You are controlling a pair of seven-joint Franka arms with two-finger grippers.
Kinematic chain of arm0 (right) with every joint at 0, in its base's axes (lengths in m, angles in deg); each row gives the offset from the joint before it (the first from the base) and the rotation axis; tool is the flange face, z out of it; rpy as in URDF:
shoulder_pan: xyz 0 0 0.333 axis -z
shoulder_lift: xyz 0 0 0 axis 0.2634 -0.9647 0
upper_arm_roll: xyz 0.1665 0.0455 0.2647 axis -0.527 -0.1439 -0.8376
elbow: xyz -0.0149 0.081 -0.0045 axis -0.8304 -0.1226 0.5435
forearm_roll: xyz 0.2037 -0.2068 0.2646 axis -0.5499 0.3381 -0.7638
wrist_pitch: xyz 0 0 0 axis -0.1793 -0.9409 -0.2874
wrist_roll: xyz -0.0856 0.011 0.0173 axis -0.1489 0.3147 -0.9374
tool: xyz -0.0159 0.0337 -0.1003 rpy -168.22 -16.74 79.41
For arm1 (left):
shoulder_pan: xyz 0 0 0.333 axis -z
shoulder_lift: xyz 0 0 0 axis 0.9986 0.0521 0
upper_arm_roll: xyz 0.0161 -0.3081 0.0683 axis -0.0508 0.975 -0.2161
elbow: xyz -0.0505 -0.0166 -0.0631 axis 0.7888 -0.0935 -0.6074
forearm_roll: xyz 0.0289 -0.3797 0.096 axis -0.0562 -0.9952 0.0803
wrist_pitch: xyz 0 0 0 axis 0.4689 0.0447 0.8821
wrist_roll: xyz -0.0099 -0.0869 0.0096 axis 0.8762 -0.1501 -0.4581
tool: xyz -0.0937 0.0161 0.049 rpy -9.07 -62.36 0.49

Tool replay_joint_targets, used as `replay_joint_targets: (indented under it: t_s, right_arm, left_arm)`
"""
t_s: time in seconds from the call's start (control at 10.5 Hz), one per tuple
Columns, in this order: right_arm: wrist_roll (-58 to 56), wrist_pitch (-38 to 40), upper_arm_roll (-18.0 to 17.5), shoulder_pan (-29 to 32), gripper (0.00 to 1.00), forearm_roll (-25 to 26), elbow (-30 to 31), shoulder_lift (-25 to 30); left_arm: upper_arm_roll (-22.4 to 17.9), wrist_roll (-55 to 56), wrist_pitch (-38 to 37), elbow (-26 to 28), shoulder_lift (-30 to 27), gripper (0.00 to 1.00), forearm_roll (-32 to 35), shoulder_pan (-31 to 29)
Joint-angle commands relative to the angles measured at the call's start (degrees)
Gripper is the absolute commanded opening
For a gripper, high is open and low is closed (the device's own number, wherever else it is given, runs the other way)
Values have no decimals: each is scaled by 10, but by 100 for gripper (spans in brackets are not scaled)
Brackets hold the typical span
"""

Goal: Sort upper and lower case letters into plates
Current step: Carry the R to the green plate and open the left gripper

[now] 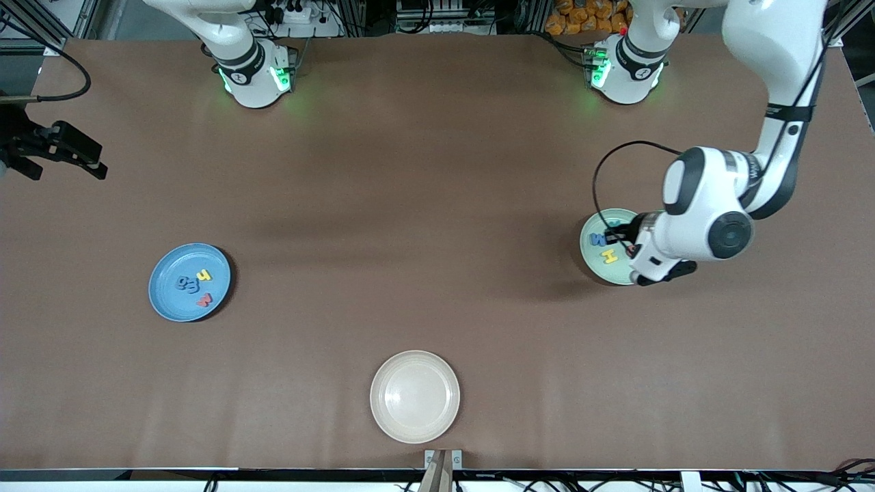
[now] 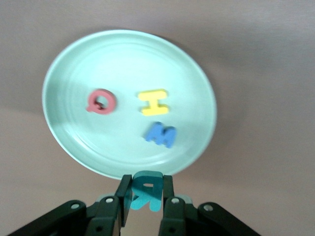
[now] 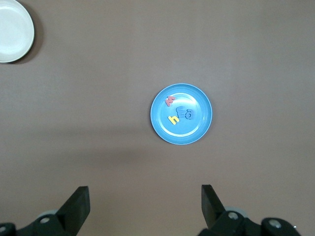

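Observation:
My left gripper [image 2: 146, 181] is shut on a teal letter R [image 2: 146, 192], held above the rim of the pale mint green plate [image 2: 98, 64]. A red Q [image 2: 102, 102], a yellow H [image 2: 153, 102] and a blue M [image 2: 161, 134] lie in that plate. In the front view the left gripper [image 1: 623, 236] hangs over the mint plate [image 1: 610, 275] toward the left arm's end. The blue plate [image 1: 171, 301] holds a yellow letter [image 1: 204, 276], blue letters [image 1: 186, 283] and a red letter [image 1: 204, 299]. My right gripper [image 3: 144, 191] is open and empty, high above the table with the blue plate [image 3: 189, 130] below it.
A cream-white plate [image 1: 415, 396] with nothing in it sits near the table's front edge, between the two other plates; it also shows in the right wrist view [image 3: 12, 29]. The right arm's hand [image 1: 58, 147] waits at the right arm's end of the table.

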State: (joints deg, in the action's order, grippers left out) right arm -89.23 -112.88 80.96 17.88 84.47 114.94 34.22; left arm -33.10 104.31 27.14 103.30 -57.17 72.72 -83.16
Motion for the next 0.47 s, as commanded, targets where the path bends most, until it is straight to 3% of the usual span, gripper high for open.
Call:
replay_joint_targets:
  t_s: [0.0, 0.19, 0.28, 0.38]
  right_arm:
    - [-7, 6, -2, 5, 100, -7, -5, 3]
    - [-7, 6, -2, 5, 100, -7, -5, 3]
    - [-7, 6, -2, 5, 100, -7, -5, 3]
    - [-7, 5, -2, 5, 100, -7, -5, 3]
  left_arm:
    - [8, -34, 108, 98, -24, 11, 10, -7]
    - [10, -33, 153, 125, -25, 14, 9, -6]
    - [10, -33, 157, 130, -24, 25, 9, -6]
    - [10, -33, 173, 144, -24, 28, 9, -5]
